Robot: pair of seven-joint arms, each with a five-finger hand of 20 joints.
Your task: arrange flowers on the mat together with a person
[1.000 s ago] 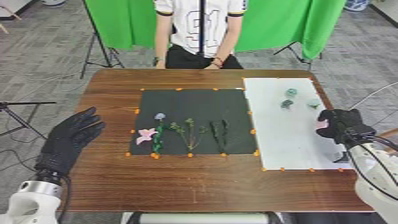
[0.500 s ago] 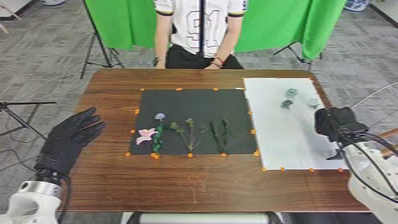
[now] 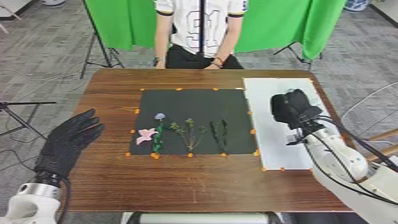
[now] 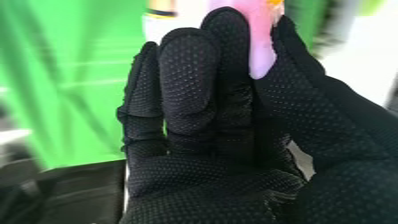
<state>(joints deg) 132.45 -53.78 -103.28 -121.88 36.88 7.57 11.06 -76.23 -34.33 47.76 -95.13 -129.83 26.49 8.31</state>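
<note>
The brown wooden table (image 3: pixel 178 187) stretched beneath everything. On its right side lay a long white sheet (image 3: pixel 280 156), and just beside that, to its left, the black mat (image 3: pixel 182 103). The left hand (image 3: pixel 69 137) was over the table's left side, apart from the black mat, its fingers relaxed and nearly straight, grasping nothing. The right hand (image 3: pixel 293 107) was over the white sheet, and in the right wrist view it pinched a pink-petalled flower (image 4: pixel 259 50) between its thumb and fingers.

Several flowers and stems lay on the nearer part of the black mat. Two narrow dark-green leafy stems (image 3: pixel 224 135) were rightmost, side by side. A branching green sprig (image 3: pixel 189 135) lay left of them, then a bluish-purple flower (image 3: pixel 160 116) on a leafy green stem (image 3: pixel 157 142). A pink lily (image 3: pixel 145 135) was leftmost, close beside that stem. Small orange clips (image 3: pixel 179 89) dotted the mat's edges.
</note>
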